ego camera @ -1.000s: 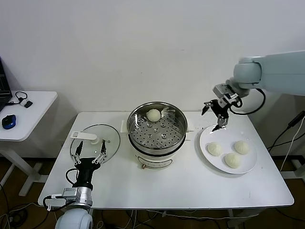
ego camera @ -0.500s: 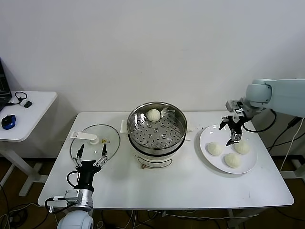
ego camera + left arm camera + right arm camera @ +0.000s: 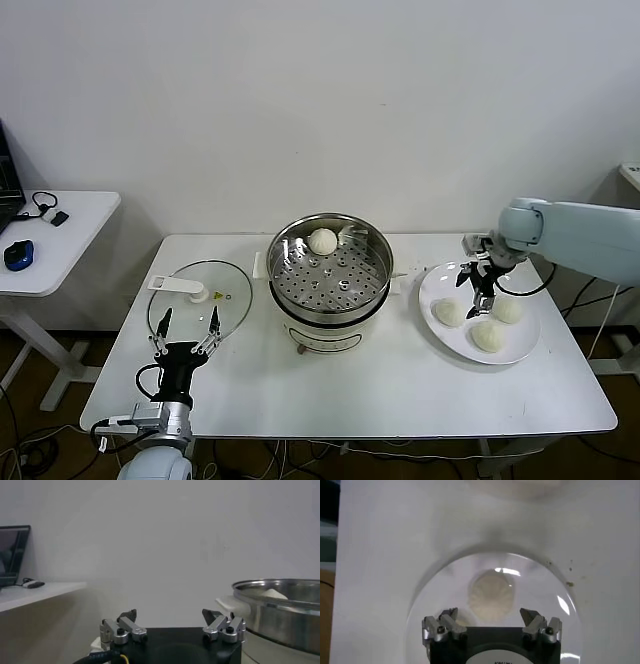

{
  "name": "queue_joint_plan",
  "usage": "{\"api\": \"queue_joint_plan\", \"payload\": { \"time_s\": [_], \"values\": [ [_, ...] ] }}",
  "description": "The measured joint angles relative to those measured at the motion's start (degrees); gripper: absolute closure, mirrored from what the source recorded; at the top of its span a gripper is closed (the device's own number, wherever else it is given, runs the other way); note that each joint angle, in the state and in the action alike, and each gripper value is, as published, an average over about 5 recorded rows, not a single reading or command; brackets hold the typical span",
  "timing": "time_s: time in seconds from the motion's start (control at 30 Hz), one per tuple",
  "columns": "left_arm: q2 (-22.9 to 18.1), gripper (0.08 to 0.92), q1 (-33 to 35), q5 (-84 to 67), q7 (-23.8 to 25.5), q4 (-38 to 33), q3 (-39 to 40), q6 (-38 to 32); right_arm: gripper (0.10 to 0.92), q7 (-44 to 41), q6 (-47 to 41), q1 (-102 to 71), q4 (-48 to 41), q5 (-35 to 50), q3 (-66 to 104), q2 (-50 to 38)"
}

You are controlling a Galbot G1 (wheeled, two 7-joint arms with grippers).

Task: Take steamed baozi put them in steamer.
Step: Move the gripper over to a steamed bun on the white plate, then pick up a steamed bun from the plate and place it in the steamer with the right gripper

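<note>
One bun (image 3: 322, 241) already sits at the back of the steamer (image 3: 330, 278), mid-frame. Three buns (image 3: 449, 313) wait on the plate (image 3: 528, 345) at right. The right tool (image 3: 473, 296) hovers wide above them; the left tool (image 3: 184, 336), also wide, idles lower left.

White table (image 3: 400, 385): steamer (image 3: 329, 283), plate (image 3: 520, 349), glass lid (image 3: 200, 297).
</note>
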Motion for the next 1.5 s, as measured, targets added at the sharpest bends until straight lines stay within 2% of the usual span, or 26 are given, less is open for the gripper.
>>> {"api": "queue_joint_plan", "payload": {
  "time_s": [0.67, 0.8, 1.07, 1.27, 1.5],
  "values": [
    [0.24, 0.177, -0.39, -0.27, 0.22, -0.1, -0.32, 0.22, 0.21, 1.46, -0.23, -9.84, -6.91, -3.03, 8.62, 1.81],
    [0.41, 0.177, -0.56, -0.41, 0.22, 0.0, -0.41, 0.22, 0.28, 1.44, -0.4, -10.16, -7.08, -3.15, 9.12, 1.97],
    [0.44, 0.177, -0.57, -0.56, 0.22, 0.0, -0.43, 0.3, 0.494, 1.24, -0.74, -10.11, -6.43, -3.48, 9.54, 1.68],
    [0.52, 0.177, -0.51, -0.56, 0.22, -0.02, -0.32, 0.35, 0.516, 0.67, -1.33, -7.13, -3.9, -2.44, 7.72, 1.02],
    [0.91, 0.177, -0.57, -0.54, 0.37, -0.32, -0.18, 0.49, 0.49, -0.27, -2.62, 2.94, 2.83, 2.45, 1.59, 1.41]
  ]
}}
